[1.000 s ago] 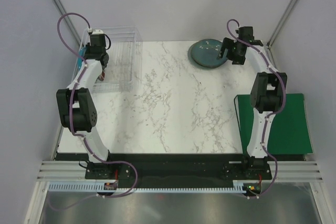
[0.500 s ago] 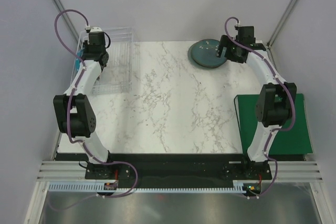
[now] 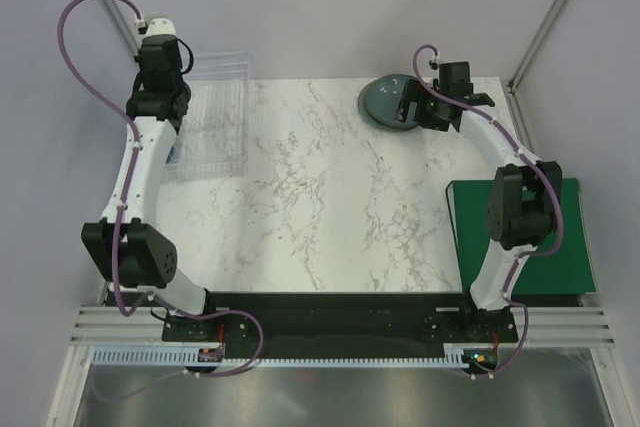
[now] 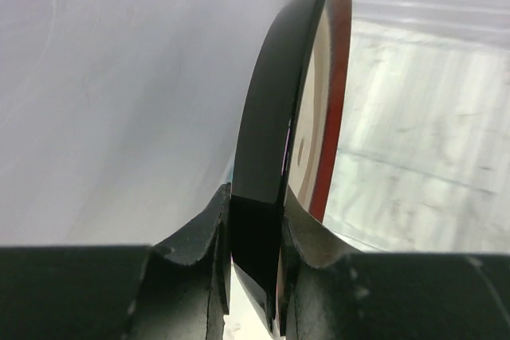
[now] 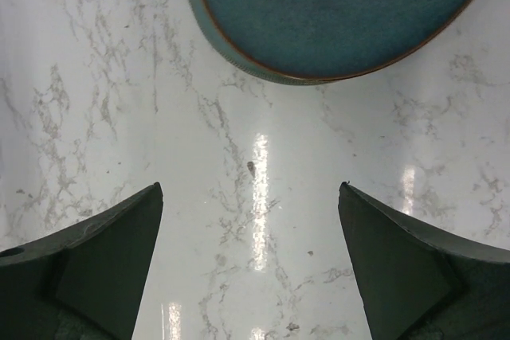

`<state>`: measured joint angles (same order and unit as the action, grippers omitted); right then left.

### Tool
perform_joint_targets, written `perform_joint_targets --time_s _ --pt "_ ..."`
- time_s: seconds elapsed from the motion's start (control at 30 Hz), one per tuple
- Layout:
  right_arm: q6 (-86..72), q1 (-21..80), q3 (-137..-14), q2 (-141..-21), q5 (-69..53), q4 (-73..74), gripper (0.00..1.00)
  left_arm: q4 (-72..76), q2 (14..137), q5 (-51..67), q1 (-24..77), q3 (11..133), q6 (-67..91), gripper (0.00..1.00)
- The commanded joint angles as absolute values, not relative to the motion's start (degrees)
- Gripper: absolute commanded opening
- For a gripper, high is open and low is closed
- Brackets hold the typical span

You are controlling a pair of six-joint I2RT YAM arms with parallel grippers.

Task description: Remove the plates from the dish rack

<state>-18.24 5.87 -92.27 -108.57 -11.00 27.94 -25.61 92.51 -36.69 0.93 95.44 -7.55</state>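
Observation:
My left gripper [image 4: 255, 224] is shut on the edge of an upright plate [image 4: 275, 93] with a dark underside, a brown-red rim and a cream centre. In the top view the left gripper [image 3: 160, 105] is raised over the left end of the clear dish rack [image 3: 218, 112], and the arm hides this plate. A greyish-blue plate [image 3: 388, 102] lies flat on the marble at the back right. My right gripper [image 3: 415, 112] hovers open and empty at its near right edge. In the right wrist view this plate [image 5: 335, 13] is beyond the fingertips of the right gripper [image 5: 251, 197].
A flat green mat [image 3: 535, 237] lies at the table's right edge. Grey walls stand close behind and left of the rack. A sliver of turquoise [image 3: 172, 155] shows at the rack's near left corner. The white marble table [image 3: 320, 197] spreads between the arms.
My left arm has risen and stretched back over the rack's left end. My right gripper has shifted a little left, toward the greyish-blue plate.

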Motion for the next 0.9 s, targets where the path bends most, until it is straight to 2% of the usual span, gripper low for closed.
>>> perform_joint_targets --time_s 0.0,0.2,0.4,0.53,0.87 --pt "-19.8 9.0 -89.7 -102.6 -18.4 21.2 0.98 -29.1 82.9 -22.0 2.0 101.1 4.6 0.02" --pt "-25.9 11.8 -82.8 -97.9 -29.9 8.4 0.98 -29.7 76.8 -1.5 2.1 94.5 17.0 0.02" --pt "-38.4 12.7 -75.1 -95.4 -38.5 -9.7 0.98 -16.4 71.8 18.5 2.5 79.7 31.5 0.02" --pt "-41.6 14.7 -73.7 -96.2 -41.0 -14.8 0.98 -4.9 71.0 25.4 4.3 70.0 40.3 0.02" --pt "-42.8 17.8 -70.1 -99.8 -41.7 -17.0 0.98 9.8 71.7 27.5 12.6 64.5 47.4 0.02"
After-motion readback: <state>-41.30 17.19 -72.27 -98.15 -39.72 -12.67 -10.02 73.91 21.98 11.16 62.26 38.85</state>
